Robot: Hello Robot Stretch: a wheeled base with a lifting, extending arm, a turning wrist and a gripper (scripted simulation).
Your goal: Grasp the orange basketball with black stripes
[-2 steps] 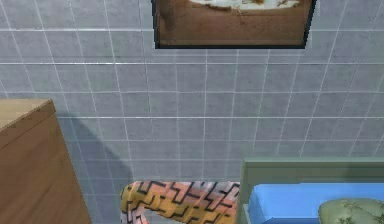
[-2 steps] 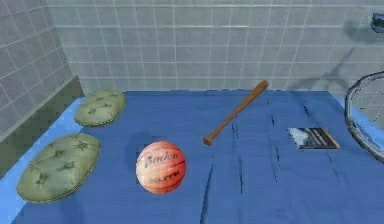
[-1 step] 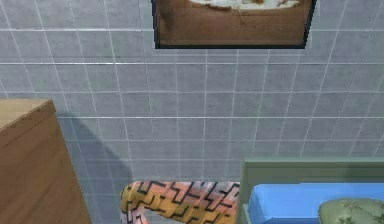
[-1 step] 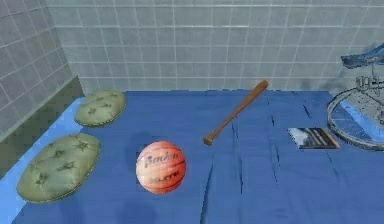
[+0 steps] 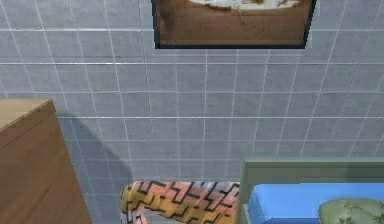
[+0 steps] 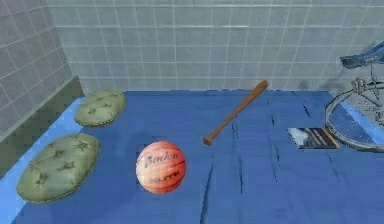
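On your arm side view's blue bedcover, a green star-patterned cushion at left, the orange basketball with black stripes lying just beside it, a wooden baseball bat farther right, the gripper's state you cannot tell.

Bedroom, domestic. A blue-covered bed bore two green pillows. A framed picture hung on the tiled wall.
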